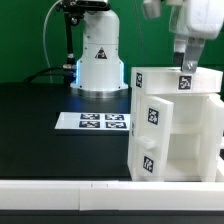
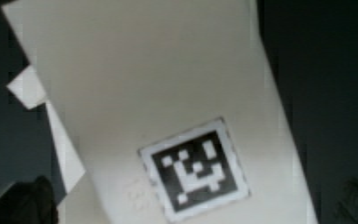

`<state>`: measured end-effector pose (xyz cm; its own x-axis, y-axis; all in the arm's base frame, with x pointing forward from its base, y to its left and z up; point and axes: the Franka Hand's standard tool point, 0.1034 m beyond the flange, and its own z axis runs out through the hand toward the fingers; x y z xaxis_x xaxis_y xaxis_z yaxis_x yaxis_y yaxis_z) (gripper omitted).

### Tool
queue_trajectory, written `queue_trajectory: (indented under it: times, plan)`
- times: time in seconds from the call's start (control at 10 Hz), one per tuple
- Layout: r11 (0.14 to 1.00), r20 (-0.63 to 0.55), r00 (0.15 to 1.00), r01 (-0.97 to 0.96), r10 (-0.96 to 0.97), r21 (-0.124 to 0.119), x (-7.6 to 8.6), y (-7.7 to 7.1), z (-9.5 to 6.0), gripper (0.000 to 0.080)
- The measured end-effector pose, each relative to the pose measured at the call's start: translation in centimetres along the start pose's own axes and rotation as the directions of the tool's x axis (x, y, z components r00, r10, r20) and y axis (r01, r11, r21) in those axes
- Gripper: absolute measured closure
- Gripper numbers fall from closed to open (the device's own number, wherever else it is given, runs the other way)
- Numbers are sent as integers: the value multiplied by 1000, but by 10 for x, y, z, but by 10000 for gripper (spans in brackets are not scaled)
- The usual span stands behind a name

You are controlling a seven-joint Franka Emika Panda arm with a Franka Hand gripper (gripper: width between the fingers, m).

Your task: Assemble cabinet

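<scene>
The white cabinet (image 1: 175,125) stands on the black table at the exterior view's right, with square tags on its near face and one on its top. My gripper (image 1: 185,62) hangs straight above the cabinet's top near its middle, with its dark fingers reaching down to just above the top tag (image 1: 185,83). The fingers are open, but I cannot tell whether they are touching the panel. The wrist view is filled by a tilted white cabinet panel (image 2: 149,90) with one tag (image 2: 197,168), seen very close. Dark fingertips show in the wrist view's bottom corners.
The marker board (image 1: 93,122) lies flat on the table at the middle. The white robot base (image 1: 98,60) with a triangle mark stands behind it, with cables at its left. A white rail (image 1: 60,193) runs along the table's near edge.
</scene>
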<state>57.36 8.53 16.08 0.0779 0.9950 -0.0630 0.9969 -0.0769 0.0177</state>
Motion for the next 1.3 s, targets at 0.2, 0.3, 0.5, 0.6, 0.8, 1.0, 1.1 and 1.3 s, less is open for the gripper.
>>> queue_trajectory:
  times: [0.2,0.3,0.5,0.6,0.8,1.0,1.1,1.3]
  plan:
    - [1000,2,1000,1,-2,10,3,-1,7,3]
    - [1000,3,1000,3,-3,14,2,-2,9,3]
    - [1000,4,1000,-5,4,18,-1,-2,11,3]
    - [999,5,999,-43,43,18,-1,-2,12,143]
    - [990,4,991,-137,137,19,-1,-2,12,245]
    - [957,7,957,-289,289,18,-1,-2,12,245]
    - [937,8,937,-349,349,17,-1,-2,12,245]
    - [841,4,841,-541,541,13,-2,0,11,245]
